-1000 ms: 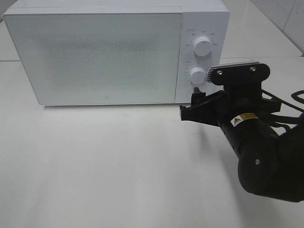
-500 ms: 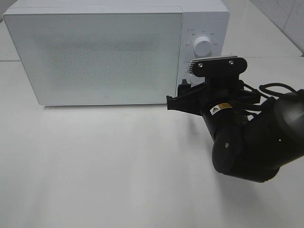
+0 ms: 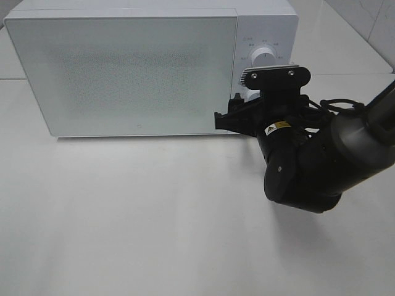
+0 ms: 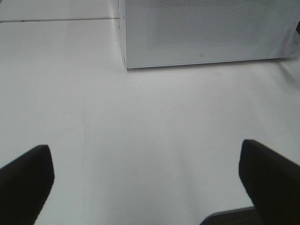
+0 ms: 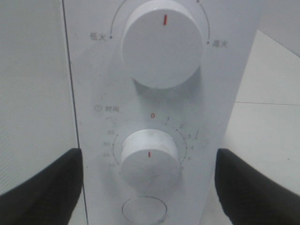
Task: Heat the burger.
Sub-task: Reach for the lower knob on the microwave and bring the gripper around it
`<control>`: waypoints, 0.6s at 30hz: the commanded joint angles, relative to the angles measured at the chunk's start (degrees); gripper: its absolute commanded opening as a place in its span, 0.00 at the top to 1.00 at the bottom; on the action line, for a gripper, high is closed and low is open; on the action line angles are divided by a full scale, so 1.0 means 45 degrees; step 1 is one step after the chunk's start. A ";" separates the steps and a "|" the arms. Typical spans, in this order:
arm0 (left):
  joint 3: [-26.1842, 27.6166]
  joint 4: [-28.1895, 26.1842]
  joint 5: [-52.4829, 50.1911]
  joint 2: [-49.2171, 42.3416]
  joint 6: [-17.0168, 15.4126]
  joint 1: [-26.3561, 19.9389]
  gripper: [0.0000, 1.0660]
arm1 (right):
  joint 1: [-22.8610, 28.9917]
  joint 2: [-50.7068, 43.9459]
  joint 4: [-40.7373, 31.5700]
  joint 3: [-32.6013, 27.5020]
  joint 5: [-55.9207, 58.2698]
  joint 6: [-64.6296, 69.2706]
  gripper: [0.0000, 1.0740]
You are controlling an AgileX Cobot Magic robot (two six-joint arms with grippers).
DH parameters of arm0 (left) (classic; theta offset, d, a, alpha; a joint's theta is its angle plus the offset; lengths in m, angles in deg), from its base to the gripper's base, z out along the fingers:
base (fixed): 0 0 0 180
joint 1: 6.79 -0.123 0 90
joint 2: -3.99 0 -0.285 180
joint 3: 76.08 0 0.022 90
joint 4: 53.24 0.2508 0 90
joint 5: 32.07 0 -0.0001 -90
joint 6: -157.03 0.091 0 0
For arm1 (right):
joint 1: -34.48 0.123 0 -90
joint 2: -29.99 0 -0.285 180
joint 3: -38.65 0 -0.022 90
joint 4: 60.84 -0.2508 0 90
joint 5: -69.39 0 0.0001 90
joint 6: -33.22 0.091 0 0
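White microwave [image 3: 265,24] spans the upper frame of the high view on the worktop [image 3: 123,216]. Its door [image 3: 123,71] is shut and frosted, so the burger shows in no view and I can't tell where it is. Right of centre at the control panel, the right claw [image 3: 229,117] has its jaws spread wide, gripping nothing. Wrist cam shows its fingers [image 5: 42,187] either side of the timer knob [image 5: 150,161], apart from it. The power knob [image 5: 161,44] and a round button [image 5: 144,211] are on the same panel. Outside the high view, the left claw [image 4: 147,180] is wide open and empty over the worktop, facing the microwave's front corner.
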 commanded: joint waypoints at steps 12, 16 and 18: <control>-0.0038 -0.0013 -0.0178 -0.0267 -0.0089 -0.0025 0.06 | -0.0471 0.0853 0.0547 0.0993 0.0293 0.0382 0.29; -0.0038 -0.0013 -0.0178 -0.0267 -0.0089 -0.0025 0.06 | -0.0713 0.0853 0.0738 0.0993 0.0267 0.0675 0.29; -0.0038 -0.0013 -0.0178 -0.0267 -0.0089 -0.0025 0.06 | -0.0751 0.0853 0.0879 0.0993 0.0306 0.0675 0.29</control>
